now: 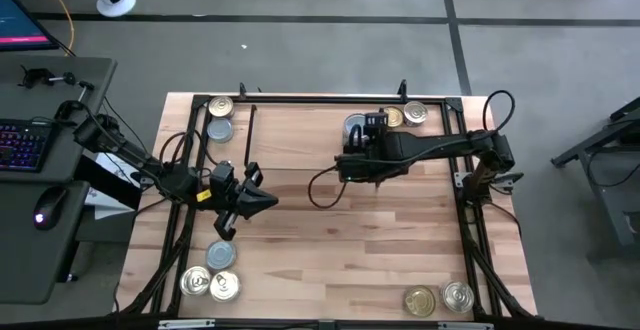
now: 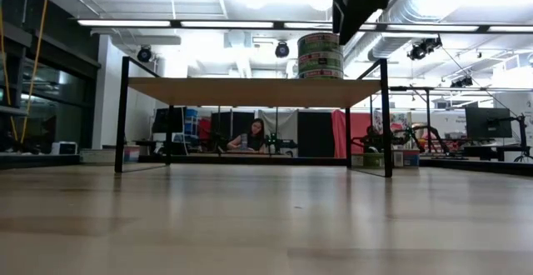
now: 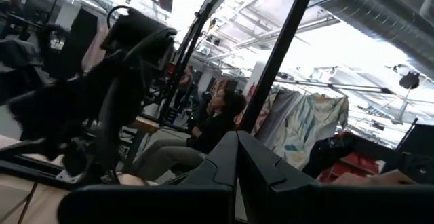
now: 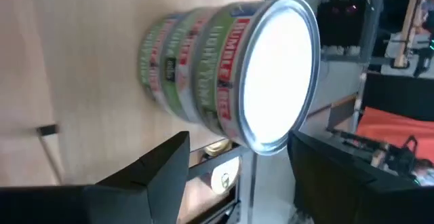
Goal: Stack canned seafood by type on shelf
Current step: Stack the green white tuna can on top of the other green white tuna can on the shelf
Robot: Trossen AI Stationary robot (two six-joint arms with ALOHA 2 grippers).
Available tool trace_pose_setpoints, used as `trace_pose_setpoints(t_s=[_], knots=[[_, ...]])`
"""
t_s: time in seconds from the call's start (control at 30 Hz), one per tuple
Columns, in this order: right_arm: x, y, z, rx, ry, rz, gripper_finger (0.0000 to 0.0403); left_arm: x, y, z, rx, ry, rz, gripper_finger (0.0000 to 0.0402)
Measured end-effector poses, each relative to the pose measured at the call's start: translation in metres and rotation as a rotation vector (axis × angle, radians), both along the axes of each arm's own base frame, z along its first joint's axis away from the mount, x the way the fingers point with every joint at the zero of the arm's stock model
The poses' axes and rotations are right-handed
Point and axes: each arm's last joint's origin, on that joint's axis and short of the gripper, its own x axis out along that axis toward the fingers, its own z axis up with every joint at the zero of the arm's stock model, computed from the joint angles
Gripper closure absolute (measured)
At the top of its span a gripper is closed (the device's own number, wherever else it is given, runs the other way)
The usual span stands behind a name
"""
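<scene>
The desk (image 1: 330,240) is being covered across its far half by the shelf (image 1: 300,135), a low wood board on thin black legs, seen edge-on in the low view (image 2: 250,92). The broad middle of the desk is being left open between the two arms.

The right arm is being stretched from the right edge across the shelf, its pincer (image 1: 362,130) being held over a stack of tins (image 2: 321,56) near the shelf's far right part. In the right wrist view the fingers (image 4: 163,166) are being held apart on either side of the stack (image 4: 230,75), clear of it, so nothing is being gripped.

The left arm is being angled in from the left edge, its pincer (image 1: 262,200) being held above the desk just past the shelf's near edge; its tips are being pressed together on nothing.

Loose tins are being kept at the margins: two at the shelf's far left (image 1: 220,118), two beside the stack (image 1: 405,116), three near the desk's near left corner (image 1: 215,270) and two at the near right (image 1: 438,298).
</scene>
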Motion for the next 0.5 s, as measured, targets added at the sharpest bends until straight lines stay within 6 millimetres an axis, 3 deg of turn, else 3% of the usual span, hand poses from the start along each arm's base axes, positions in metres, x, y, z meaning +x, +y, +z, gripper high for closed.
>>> trace_pose_setpoints(t_s=[0.17,0.27,0.37,0.5], knots=[[-0.017,0.019,0.017,0.098,-0.059,0.052,0.0168,0.0,0.0,0.0,0.002,-0.002,-0.008,0.0401],[-0.023,0.03,0.027,0.227,-0.193,0.011,0.0195,-0.003,0.0,0.004,0.009,-0.027,-0.057,0.0401],[-0.015,0.044,0.031,0.34,-0.367,-0.025,0.0259,-0.007,0.002,0.007,0.004,-0.044,-0.063,0.0401],[0.015,0.052,0.015,0.407,-0.54,-0.015,0.038,-0.009,0.005,0.01,0.038,-0.058,-0.012,0.0401]])
